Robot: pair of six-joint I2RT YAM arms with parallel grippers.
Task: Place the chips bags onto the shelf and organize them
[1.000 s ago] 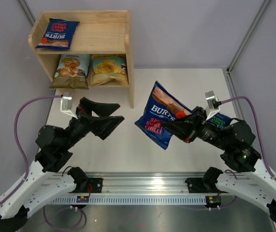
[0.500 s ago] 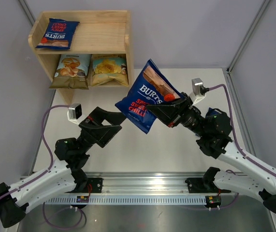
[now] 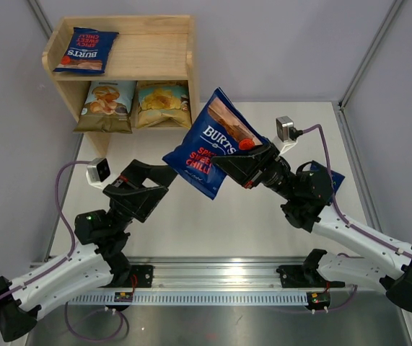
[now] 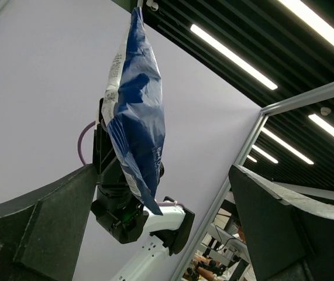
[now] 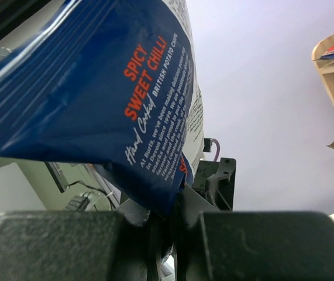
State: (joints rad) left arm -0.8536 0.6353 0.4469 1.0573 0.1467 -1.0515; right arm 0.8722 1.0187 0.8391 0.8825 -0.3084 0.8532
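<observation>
1. The right gripper (image 3: 240, 157) clamps a Burts bag (image 3: 207, 148) aloft over the counter's (image 3: 213, 225) middle.
2. The left gripper (image 3: 156, 186) gapes just beside it, holding nothing.
3. The shelf (image 3: 155, 54) stands at the far left corner.

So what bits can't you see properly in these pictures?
Top view: the right arm covers most of the blue bag behind it, so its lettering cannot be read.
Top view: the shelf's top board hides the back of the lower tier.
Left wrist view: the held Burts bag is edge-on, so its front is out of sight.
Right wrist view: the picture's right edge cuts off the shelf.
</observation>
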